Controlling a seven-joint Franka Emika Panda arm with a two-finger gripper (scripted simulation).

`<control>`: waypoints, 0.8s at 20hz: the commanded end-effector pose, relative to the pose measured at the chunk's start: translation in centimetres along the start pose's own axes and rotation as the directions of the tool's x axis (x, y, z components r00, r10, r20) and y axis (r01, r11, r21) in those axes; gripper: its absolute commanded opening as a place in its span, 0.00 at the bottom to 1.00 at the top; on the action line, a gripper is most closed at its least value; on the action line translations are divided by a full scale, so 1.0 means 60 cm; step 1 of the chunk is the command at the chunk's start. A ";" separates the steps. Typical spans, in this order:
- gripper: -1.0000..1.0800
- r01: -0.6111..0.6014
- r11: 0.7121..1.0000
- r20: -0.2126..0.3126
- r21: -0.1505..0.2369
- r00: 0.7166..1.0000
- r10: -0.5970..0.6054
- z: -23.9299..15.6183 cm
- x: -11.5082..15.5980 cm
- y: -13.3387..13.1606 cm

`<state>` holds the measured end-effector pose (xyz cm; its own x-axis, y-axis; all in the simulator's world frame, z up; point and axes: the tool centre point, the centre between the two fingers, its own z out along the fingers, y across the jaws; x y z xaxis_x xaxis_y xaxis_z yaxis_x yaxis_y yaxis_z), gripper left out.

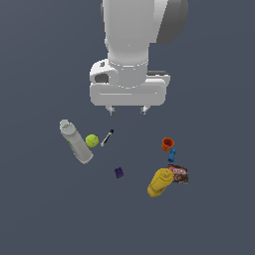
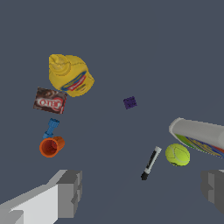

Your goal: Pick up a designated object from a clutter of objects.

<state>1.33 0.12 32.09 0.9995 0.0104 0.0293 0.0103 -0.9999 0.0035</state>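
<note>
Approach step, nothing grasped yet: the gripper hangs high over the table with its fingers spread wide and empty, both pads showing at the edges of the wrist view with open space between them. The purple cube lies on the table well below and ahead of the fingertips, alone in a bare patch. The pen and the green ball lie nearer the gripper, to one side; the grey-white bottle is beyond the ball. The yellow bottle, brown packet, blue piece and orange cup cluster on the other side. Judged next: travel forward over the cube, square the fingers to its faces, then descend. The cube looks tiny, dark, flat-sided, slightly turned; room on all sides for the fingers.
</note>
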 end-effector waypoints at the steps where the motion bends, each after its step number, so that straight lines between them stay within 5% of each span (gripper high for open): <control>1: 0.96 0.000 1.000 0.000 0.000 1.000 0.000 0.000 0.000 0.000; 16: 0.96 -0.019 0.999 0.018 0.033 1.000 0.018 0.012 -0.001 -0.029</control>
<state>1.21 1.89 31.48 0.9999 -0.0087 0.0119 -0.0084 -0.9995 -0.0302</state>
